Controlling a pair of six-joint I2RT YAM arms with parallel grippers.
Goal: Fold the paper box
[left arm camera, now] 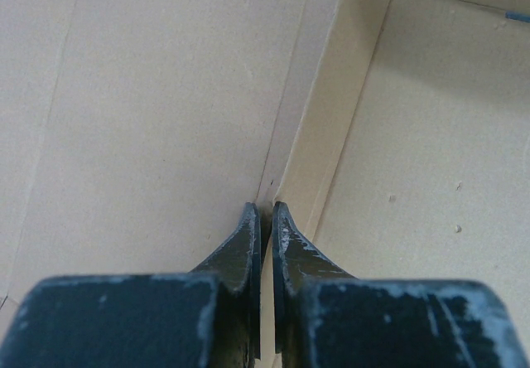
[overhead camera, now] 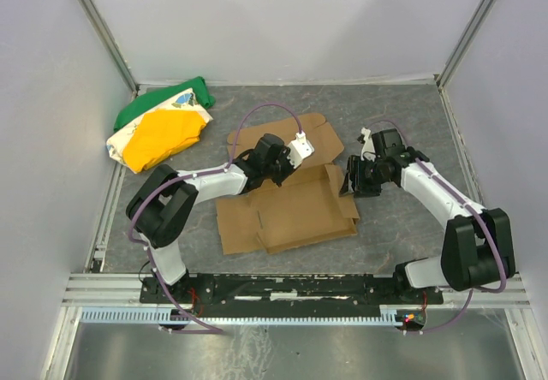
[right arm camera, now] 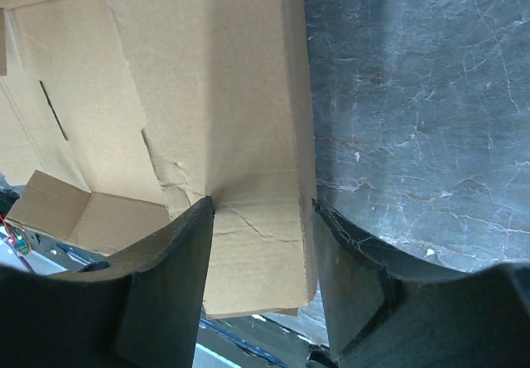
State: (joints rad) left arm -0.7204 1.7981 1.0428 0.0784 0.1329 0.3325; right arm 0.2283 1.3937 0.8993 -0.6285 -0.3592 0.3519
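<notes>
Grey, mottled table (overhead camera: 411,123) inside pale walls carries the plain brown die-cut cardboard paper box (overhead camera: 291,213), half formed. It lies directly under both pincers, with its flat flaps spreading away from them.

The left pincer (left arm camera: 265,210) has its jaws together, with the tips set into a crease where a low wall rises just to their right. The right pincer (right arm camera: 261,205) has its jaws apart. It straddles a creased side panel whose edge sits by one finger, and no clamp is evident.

I judge the matte, fibrous board to be light and stiff across its panels but weak along the score lines. It already wrinkles near the right pincer, so hold it at the flap edges beside a fold. A green, yellow and white cloth bundle (overhead camera: 163,127) lies well beyond the left pincer.
</notes>
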